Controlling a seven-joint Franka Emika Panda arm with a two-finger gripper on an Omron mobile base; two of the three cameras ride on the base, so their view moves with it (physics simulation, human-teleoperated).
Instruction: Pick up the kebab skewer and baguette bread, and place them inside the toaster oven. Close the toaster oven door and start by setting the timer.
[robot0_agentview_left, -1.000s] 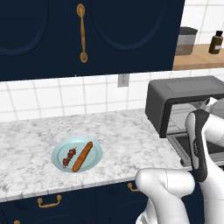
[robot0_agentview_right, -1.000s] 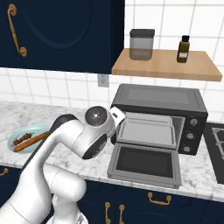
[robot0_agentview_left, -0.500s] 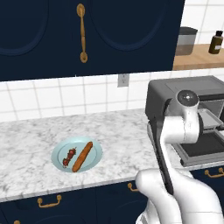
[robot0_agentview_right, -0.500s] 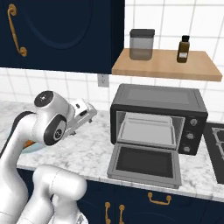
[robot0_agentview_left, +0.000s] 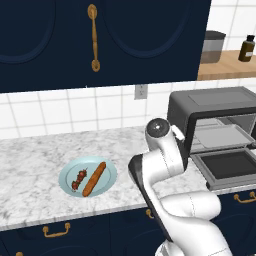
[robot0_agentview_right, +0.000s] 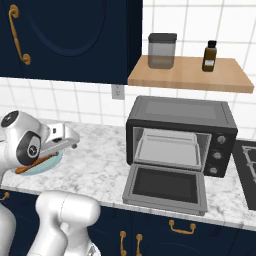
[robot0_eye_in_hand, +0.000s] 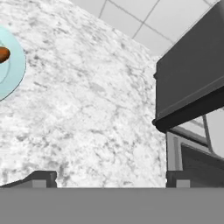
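While parked between plate and oven above the grey-veined white marble counter, holds nothing: gripper with dark fingertips spread wide over bare stone. Nearby, on the wooden wall shelf, a grey lidded canister and a small brown bottle; navy upper cabinets with a brass handle overhead. To the left, on the pale blue round plate, slim orange-brown baguette bread lying diagonally, upper end toward the back right, with the short kebab skewer of dark red chunks just beside it, roughly parallel. To the right, dark grey boxy toaster oven, its toaster oven door dropped flat, a metal tray inside. From the right camera, plate largely hidden behind the white arm; in the hand camera, baguette cut off at the left edge, skewer out of view.
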